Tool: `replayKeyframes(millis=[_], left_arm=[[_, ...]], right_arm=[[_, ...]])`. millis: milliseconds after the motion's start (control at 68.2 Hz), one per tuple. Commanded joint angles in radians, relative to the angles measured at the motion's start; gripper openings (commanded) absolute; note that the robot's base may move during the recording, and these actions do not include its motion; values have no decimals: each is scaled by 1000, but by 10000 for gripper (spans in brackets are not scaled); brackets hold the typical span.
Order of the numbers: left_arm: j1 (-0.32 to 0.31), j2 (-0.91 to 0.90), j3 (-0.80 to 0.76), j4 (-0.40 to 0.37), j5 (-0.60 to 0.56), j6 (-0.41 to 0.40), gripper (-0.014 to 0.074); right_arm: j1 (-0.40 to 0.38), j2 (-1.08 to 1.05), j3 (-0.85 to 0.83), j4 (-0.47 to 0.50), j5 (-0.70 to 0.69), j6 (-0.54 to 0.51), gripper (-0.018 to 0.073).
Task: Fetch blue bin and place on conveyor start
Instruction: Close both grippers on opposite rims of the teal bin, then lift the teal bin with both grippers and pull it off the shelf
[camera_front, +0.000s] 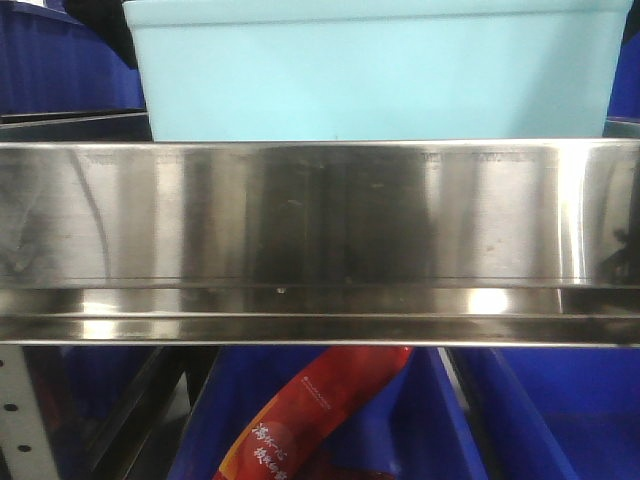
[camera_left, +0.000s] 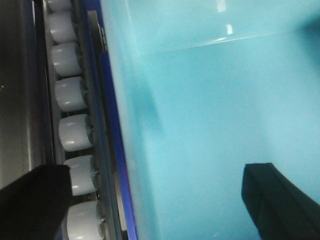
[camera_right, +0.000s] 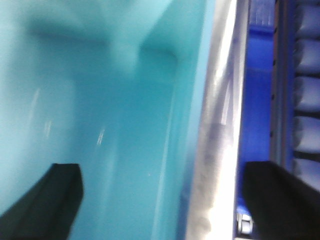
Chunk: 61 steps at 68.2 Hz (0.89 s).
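The blue bin (camera_front: 380, 75), a pale aqua tub, stands on the shelf behind a steel rail in the front view. Both grippers show partly there. In the left wrist view my left gripper (camera_left: 155, 172) is open and straddles the bin (camera_left: 210, 100) wall. One finger (camera_left: 35, 200) is outside over the rollers, the other finger (camera_left: 275, 200) inside the tub. My right gripper (camera_right: 161, 170) is also open across the opposite wall of the bin (camera_right: 100, 100). Its left finger (camera_right: 45, 200) is inside, its right finger (camera_right: 280, 200) outside. The conveyor start is out of view.
A shiny stainless-steel shelf rail (camera_front: 320, 220) runs across in front of the bin. Below it sit dark blue crates (camera_front: 560, 410) and a red packet (camera_front: 310, 410). White rollers (camera_left: 70, 95) line the bin's left side. A dark blue crate (camera_right: 260, 100) and rollers (camera_right: 306, 75) lie to its right.
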<state>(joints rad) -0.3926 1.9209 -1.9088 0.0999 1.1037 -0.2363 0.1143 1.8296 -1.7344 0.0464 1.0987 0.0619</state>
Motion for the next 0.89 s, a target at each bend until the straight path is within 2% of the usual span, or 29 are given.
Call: replayKeyframes(millis=[0, 29, 88, 191, 235, 572, 880], left_arm=[[1, 7, -7, -17, 5, -13, 485], [1, 10, -7, -23, 10, -13, 445], [1, 15, -7, -38, 16, -13, 314], [1, 19, -7, -43, 24, -13, 27], [1, 19, -7, -43, 28, -13, -115], [1, 9, -32, -49, 95, -13, -111], [-3, -95, -169, -44, 117, -13, -111]], right_arm=[[1, 10, -9, 13, -7, 0, 328], [1, 12, -9, 18, -7, 0, 278], [1, 12, -9, 18, -7, 0, 113], [1, 12, -9, 18, -7, 0, -155], [1, 12, -9, 18, -5, 0, -159], [1, -25, -9, 13, 8, 0, -153], [10, -189, -9, -8, 48, 0, -153]])
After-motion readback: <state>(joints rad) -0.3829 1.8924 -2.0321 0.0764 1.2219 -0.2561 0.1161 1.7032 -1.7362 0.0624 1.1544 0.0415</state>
